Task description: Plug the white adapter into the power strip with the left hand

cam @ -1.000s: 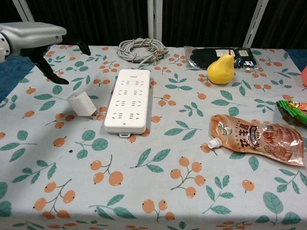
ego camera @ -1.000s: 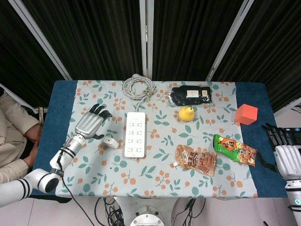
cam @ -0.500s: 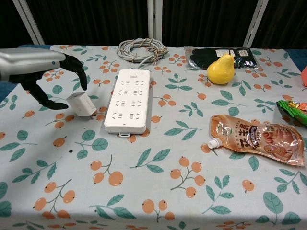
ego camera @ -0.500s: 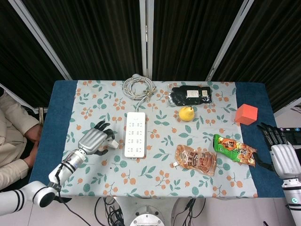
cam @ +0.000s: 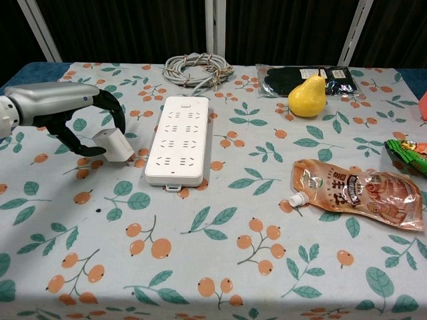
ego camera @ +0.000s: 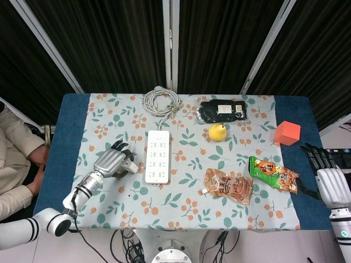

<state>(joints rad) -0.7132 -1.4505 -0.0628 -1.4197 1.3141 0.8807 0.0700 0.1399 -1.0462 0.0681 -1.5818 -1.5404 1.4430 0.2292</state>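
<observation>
**Ana:** Adapter (cam: pixel 114 144) first: where does it lie, and how?

**Ben:** White adapter, on the floral tablecloth (ego camera: pixel 181 203) just beside the power strip (cam: pixel 179 139), at the strip's 9 o'clock in the head view. Its long axis runs roughly 9 to 3, the near end tipped slightly toward 4 in the chest view. I cannot tell which face carries the prongs.

**Ana:** And the strip?

**Ben:** Long axis 12 to 6, sockets up, free of clutter on top.

**Ana:** Hands?

**Ben:** Left hand (cam: pixel 75 110) curls over the adapter, a fingertip at each side, thumb low at the near edge; whether it truly pinches it I cannot tell. Right hand (ego camera: pixel 327 178) sits well apart at the table's 3 o'clock edge, fingers spread, holding nothing.

**Ana:** Around them?

**Ben:** Coiled cable (ego camera: pixel 161 101) at the strip's 12. Black packet (ego camera: pixel 221 111) at 1, brown pouch (ego camera: pixel 228 186) at 4, green snack bag (ego camera: pixel 273 174) beyond it, red cube (ego camera: pixel 287 132) far at 2, yellow pear (ego camera: pixel 218 132) between packet and pouch.
</observation>
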